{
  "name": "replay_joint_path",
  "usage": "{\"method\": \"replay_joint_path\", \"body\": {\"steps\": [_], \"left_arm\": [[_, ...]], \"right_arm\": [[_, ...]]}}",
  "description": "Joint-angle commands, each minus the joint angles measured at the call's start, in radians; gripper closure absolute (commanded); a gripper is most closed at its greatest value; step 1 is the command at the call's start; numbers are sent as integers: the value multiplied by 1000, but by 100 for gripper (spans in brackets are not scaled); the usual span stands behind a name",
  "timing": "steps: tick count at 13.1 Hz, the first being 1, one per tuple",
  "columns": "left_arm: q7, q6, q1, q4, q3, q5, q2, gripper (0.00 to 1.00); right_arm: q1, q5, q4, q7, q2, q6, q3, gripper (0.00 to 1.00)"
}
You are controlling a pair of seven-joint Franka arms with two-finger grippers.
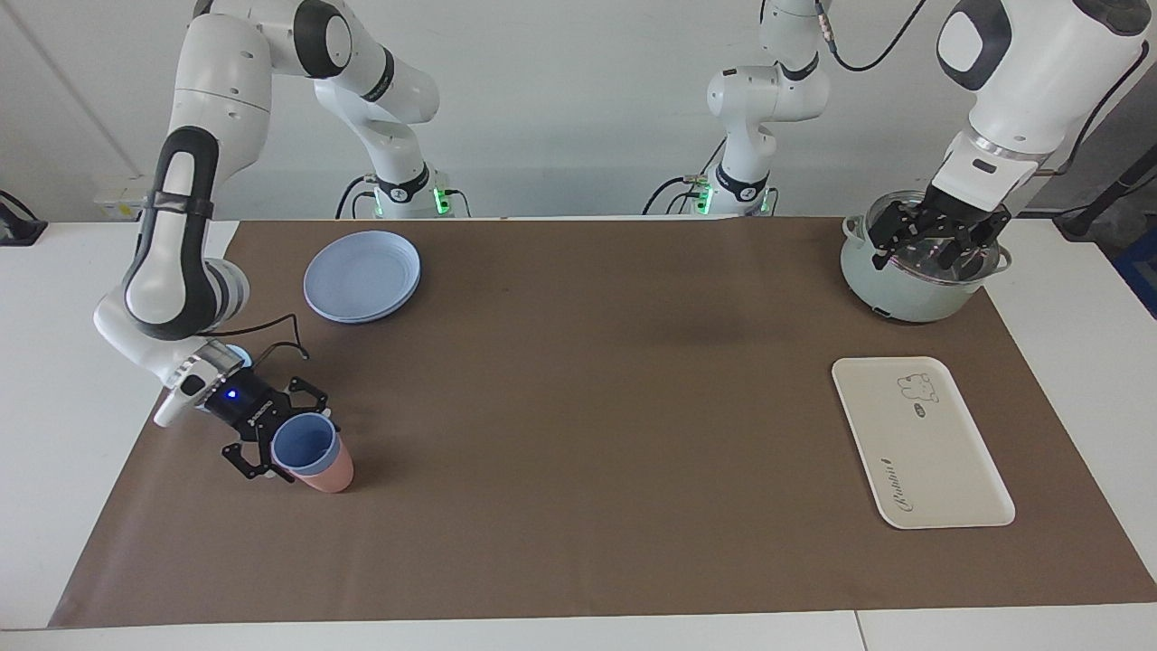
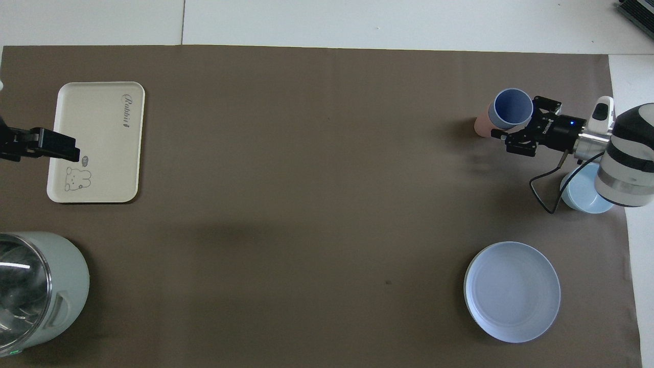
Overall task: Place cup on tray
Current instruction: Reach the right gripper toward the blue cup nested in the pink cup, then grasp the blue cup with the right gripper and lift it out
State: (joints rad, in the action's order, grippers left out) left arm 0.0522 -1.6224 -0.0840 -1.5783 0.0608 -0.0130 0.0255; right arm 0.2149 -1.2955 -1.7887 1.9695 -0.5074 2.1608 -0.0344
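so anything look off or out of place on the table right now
One thing: the blue cup sits nested inside a pink cup, so lifting it may drag the pink one along. The open right gripper is at its rim. Nothing looks spilled, tipped or damaged.

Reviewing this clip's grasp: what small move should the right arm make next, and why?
Probably close the right gripper on the blue cup. Its open fingers already sit around the cup, which is nested in the pink cup, and the tray lies toward the left arm's end.
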Motion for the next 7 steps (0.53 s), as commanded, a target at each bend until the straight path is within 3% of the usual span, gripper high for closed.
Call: {"method": "replay_joint_path", "body": {"steps": [1, 7], "left_arm": [[4, -33, 3, -43, 1, -10, -33, 0], [6, -68, 7, -40, 1, -7, -30, 0]], "right_arm": [[-2, -35, 20, 34, -20, 8, -1, 0], [-29, -85, 20, 46, -23, 37, 1, 0]]}}
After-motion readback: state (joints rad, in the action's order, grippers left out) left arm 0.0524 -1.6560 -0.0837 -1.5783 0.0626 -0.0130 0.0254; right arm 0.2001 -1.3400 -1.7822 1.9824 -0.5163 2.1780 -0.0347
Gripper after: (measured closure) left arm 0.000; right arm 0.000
